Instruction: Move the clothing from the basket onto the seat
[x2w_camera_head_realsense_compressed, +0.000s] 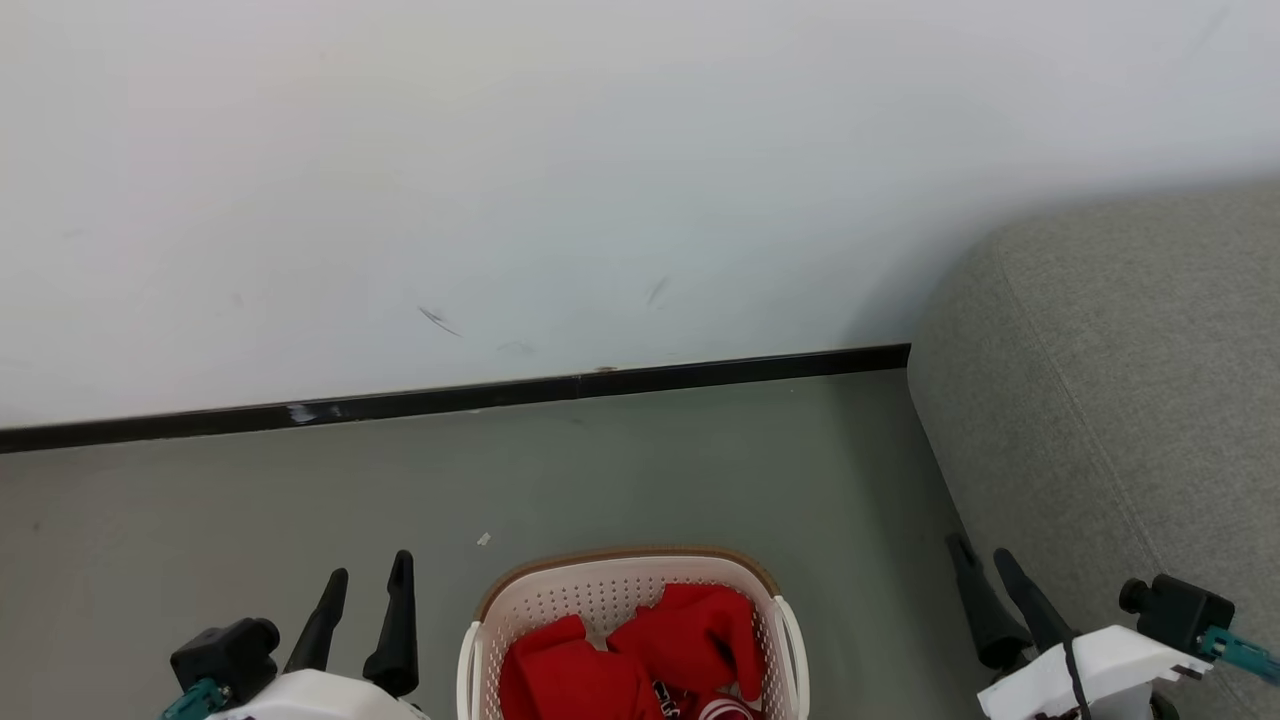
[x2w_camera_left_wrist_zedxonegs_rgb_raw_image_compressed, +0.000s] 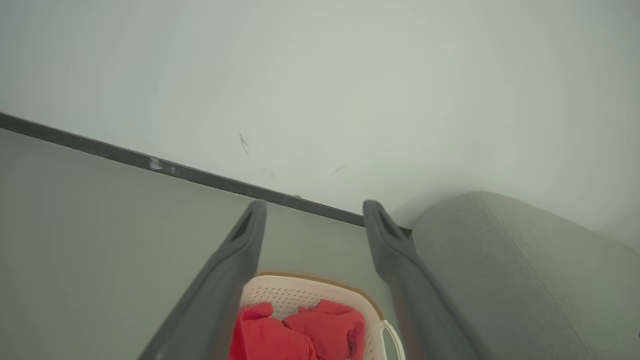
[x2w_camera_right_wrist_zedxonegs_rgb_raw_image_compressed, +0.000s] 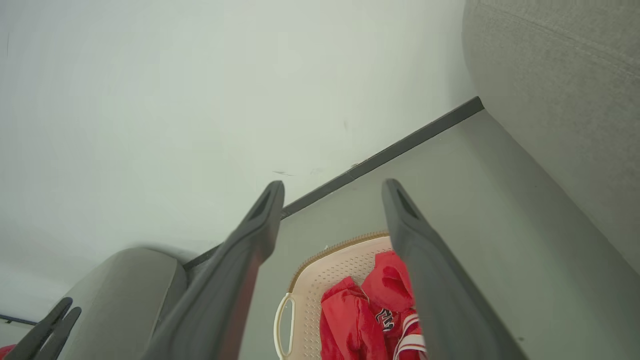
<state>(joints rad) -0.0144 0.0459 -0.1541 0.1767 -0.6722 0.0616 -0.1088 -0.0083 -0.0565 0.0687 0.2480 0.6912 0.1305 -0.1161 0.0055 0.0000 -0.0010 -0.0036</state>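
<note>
left gripper (x2w_camera_head_realsense_compressed: 370, 567): closest thing in the head view, parked at the bottom left. The fingers are pointed up and spread as wide as they go, and nothing is held between them. It's hung over bare floor (x2w_camera_head_realsense_compressed: 200, 520) just left of the basket, apart from it.
wall (x2w_camera_head_realsense_compressed: 500, 150): plain white, with a couple of dark scuffs low down. A black baseboard (x2w_camera_head_realsense_compressed: 450, 398) is run along the bottom.
scrap (x2w_camera_head_realsense_compressed: 484, 540): tiny pale bit lying on the floor just beyond the basket's far-left rim. Too small to be identified tbh.
basket (x2w_camera_head_realsense_compressed: 630, 553): cream and perforated, with a brown band on the rim and a handle on each side. It's set on the floor at bottom centre, between the two grippers, and its near part is cut off by the frame edge.
clothing (x2w_camera_head_realsense_compressed: 690, 630): bright red stuff, bunched up inside the basket.
jersey (x2w_camera_right_wrist_zedxonegs_rgb_raw_image_compressed: 386, 320): white stripes and black-and-white lettering can be made out in the right wrist view, at the near side of the pile.
right gripper (x2w_camera_head_realsense_compressed: 981, 548): bottom right, fingers also spread wide, nothing gripped. It's held between the basket and the seat, close by the seat's side. Whether the fabric is touched can't be told.
seat (x2w_camera_head_realsense_compressed: 1120, 400): big grey woven sofa with a rounded corner and a stitched seam. It's placed against the wall on the right, apart from the basket.
</note>
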